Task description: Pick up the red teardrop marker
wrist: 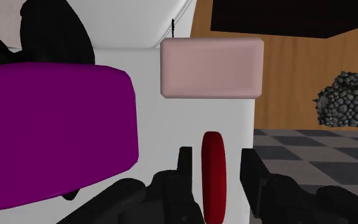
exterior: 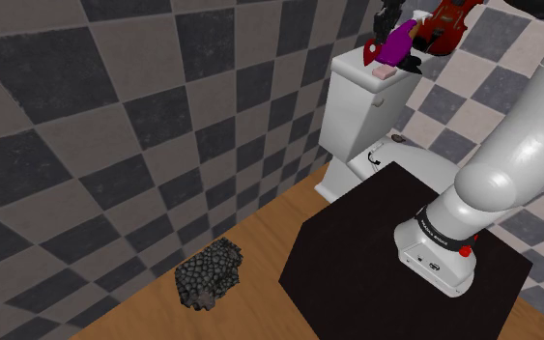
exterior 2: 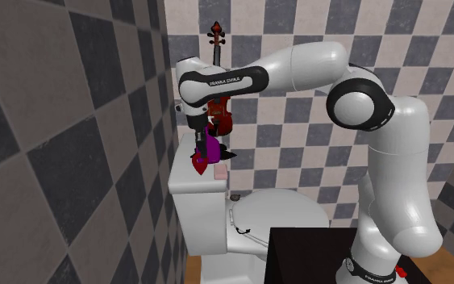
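Fingers [wrist: 184, 167] of my gripper [wrist: 214, 153] stand apart over the white toilet tank [exterior: 361, 97], pointing down at its lid. The red teardrop marker [wrist: 212, 170] sits edge-on between them. A thin strip of white shows on each side of it, so I straddle it without clamping it. Just beside the marker, close to my hand, is a bright purple object [wrist: 50, 133] with something black behind it that I cannot make out. A little farther along the lid lies a pale pink block [wrist: 211, 67], flat and apart from the marker. In the second exterior view, a reddish-brown violin [exterior 2: 219, 81] stands upright behind my wrist, neck up, against the checkered wall [exterior 2: 72, 121]. Below the tank, the toilet's closed white seat [exterior 2: 277, 214] faces my black stand [exterior: 357, 251]. Farther off, on the wooden floor [exterior: 260, 232] toward the shoulder view's left, a dark lumpy rock-like heap [exterior: 209, 273] lies near the foot of the wall.
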{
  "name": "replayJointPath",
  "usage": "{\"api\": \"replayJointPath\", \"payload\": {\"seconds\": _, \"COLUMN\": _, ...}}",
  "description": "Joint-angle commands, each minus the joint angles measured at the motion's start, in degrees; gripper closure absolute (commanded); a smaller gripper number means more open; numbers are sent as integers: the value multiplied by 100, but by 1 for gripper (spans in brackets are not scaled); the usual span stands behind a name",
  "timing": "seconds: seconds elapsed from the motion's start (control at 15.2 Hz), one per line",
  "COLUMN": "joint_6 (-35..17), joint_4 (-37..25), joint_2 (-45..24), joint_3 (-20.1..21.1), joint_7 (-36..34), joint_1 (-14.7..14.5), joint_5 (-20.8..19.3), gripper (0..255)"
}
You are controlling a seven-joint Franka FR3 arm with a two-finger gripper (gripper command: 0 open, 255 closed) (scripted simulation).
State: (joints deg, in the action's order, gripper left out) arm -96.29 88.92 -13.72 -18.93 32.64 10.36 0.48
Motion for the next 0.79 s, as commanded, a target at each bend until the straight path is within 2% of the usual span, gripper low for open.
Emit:
{"api": "replayJointPath", "payload": {"seconds": 0.0, "joint_6": -3, "joint_4": 2, "joint_2": 0, "joint_3": 0, "joint_7": 0, "joint_1": 0, "joint_5": 0, "gripper": 255}}
{"api": "replayJointPath", "payload": {"seconds": 0.46, "joint_6": -6, "joint_4": 7, "joint_2": 1, "joint_3": 1, "joint_7": -2, "joint_1": -1, "joint_5": 0, "gripper": 255}}
{"api": "replayJointPath", "payload": {"seconds": 0.73, "joint_6": 306, "joint_4": -318, "joint_2": -11, "joint_3": -5, "joint_7": 13, "joint_1": 11, "joint_5": 3, "gripper": 255}}
